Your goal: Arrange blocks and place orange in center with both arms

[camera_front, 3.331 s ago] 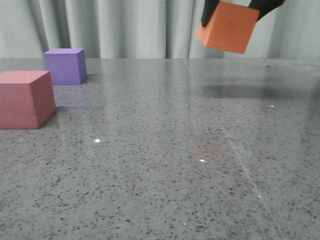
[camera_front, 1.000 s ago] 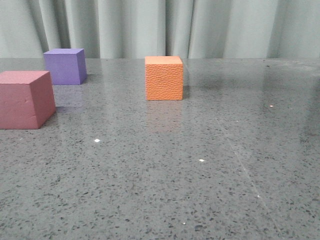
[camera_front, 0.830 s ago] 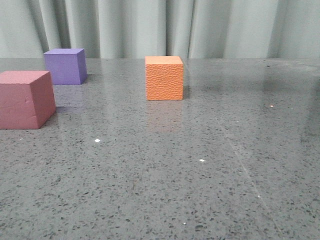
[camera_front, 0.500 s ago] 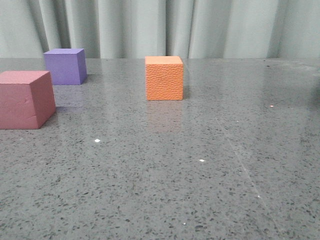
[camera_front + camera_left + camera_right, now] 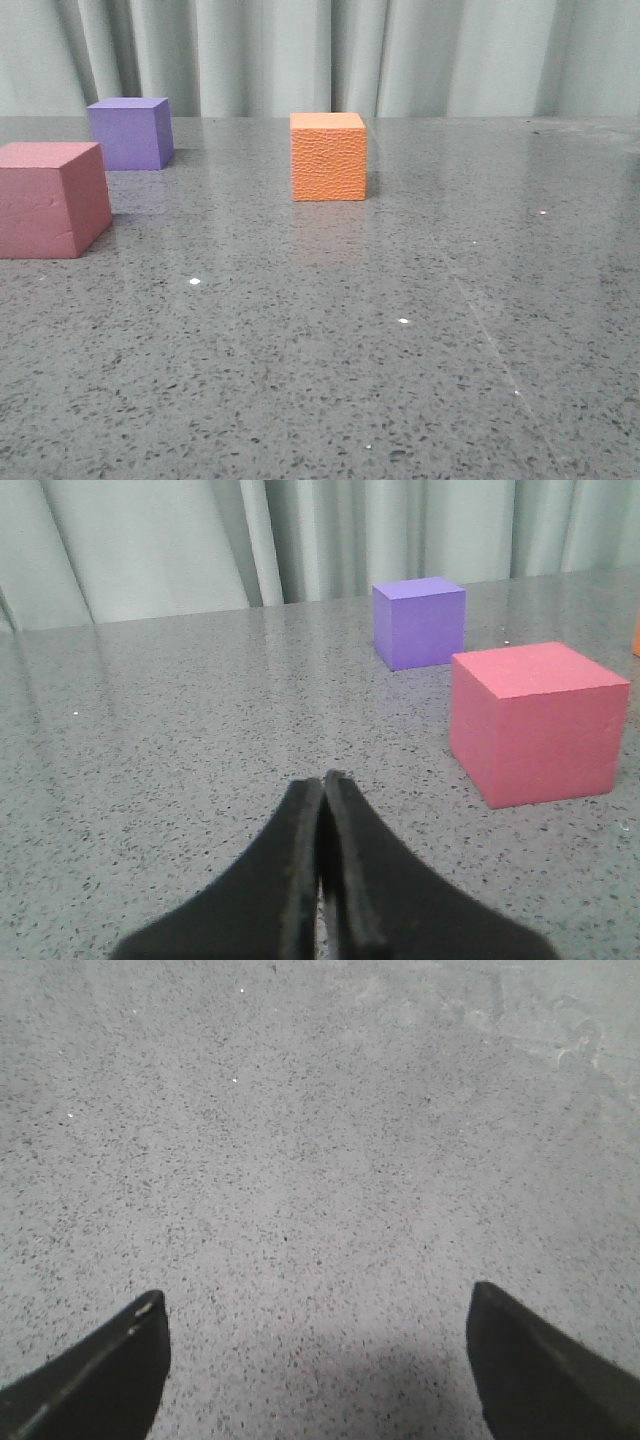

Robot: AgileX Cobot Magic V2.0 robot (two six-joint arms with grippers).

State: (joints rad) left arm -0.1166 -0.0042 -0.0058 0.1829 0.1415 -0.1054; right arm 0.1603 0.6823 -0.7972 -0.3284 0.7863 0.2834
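Jaws on the left gripper (image 5: 322, 785) are pressed together with nothing between them, low over the speckled grey stone tabletop (image 5: 400, 350), while the right gripper (image 5: 318, 1360) has its jaws spread wide over bare table, holding nothing. In the front view the orange foam cube with the pebbled, leather-like skin (image 5: 328, 156) stands squarely on the table near the middle, well apart from the other two blocks. The matte pinkish-red foam cube (image 5: 52, 198) sits at the near left and the matte purple foam cube (image 5: 130, 132) lies behind it, further back toward the pale curtain (image 5: 300, 50); the left wrist view shows the same pair, pinkish-red cube (image 5: 535, 720) nearer and purple cube (image 5: 420, 620) beyond, apart from each other. The orange cube seems already placed, so the remaining work is probably just drawing the right arm back. Being foam, each cube should be light and slightly yielding, with matte faces that offer decent friction; a squeeze across two opposite flat sides, centred on the faces and not the edges, should hold it without crushing or twisting.
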